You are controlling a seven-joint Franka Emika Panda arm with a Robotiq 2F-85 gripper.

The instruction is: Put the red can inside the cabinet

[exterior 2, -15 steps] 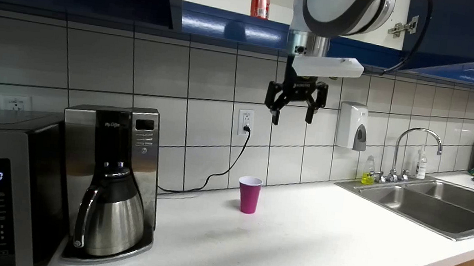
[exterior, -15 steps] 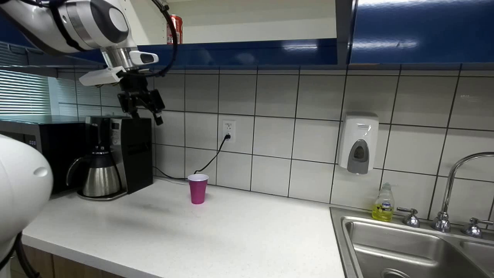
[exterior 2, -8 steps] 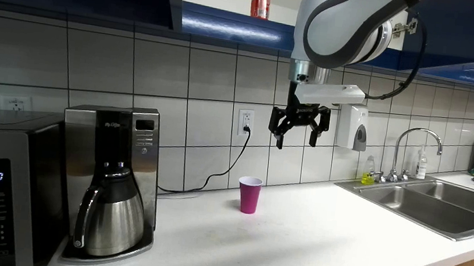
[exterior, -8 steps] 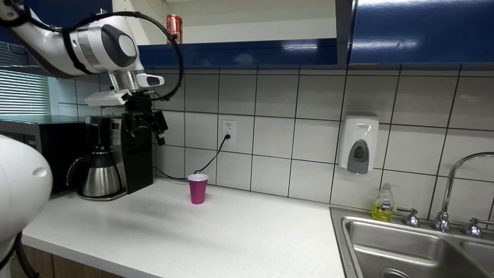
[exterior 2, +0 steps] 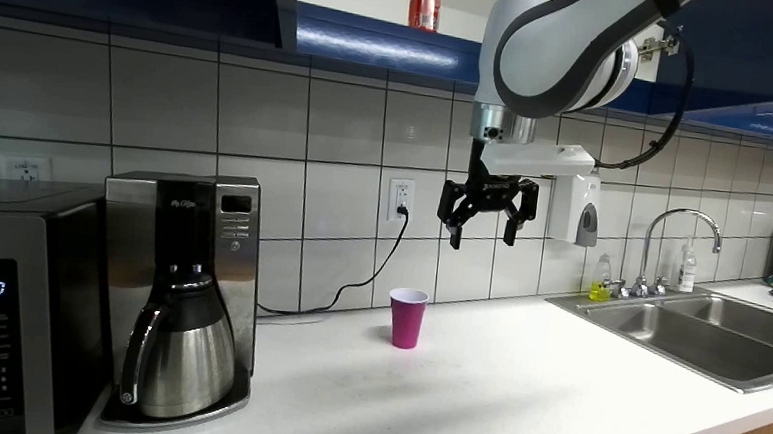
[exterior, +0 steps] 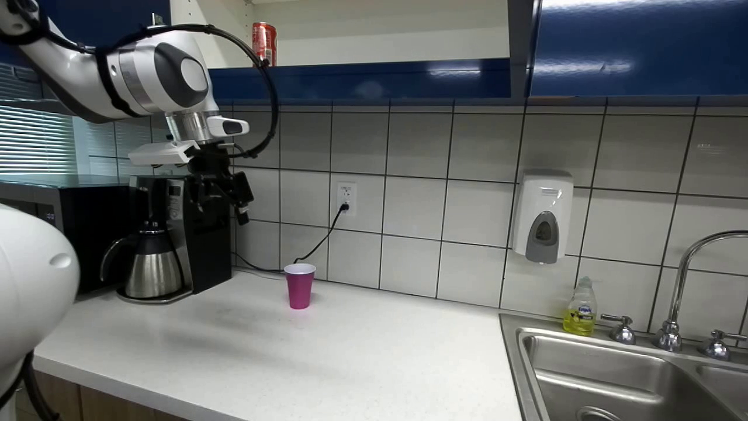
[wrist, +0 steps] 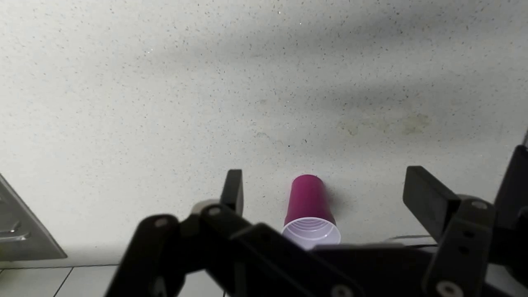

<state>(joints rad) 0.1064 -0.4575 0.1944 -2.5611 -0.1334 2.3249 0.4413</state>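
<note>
Claw point(exterior 2: 482, 242) spread, holding nothing, over bench point(exterior 2: 451, 414).
Red can point(exterior 2: 425, 1) upright in cabinet point(exterior: 359, 77), above bench's back edge; probably slick, dentable, weight unclear: I'd pinch mid-body.

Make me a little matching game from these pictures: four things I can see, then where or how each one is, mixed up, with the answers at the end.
Things:
1. red can
2. pink cup
3. gripper
4. white soap dispenser

Where or how:
A. fixed to the tiled wall
B. open in mid-air, holding nothing
C. standing in the open cabinet
D. standing upright on the counter

Pairs: 1-C, 2-D, 3-B, 4-A
</note>
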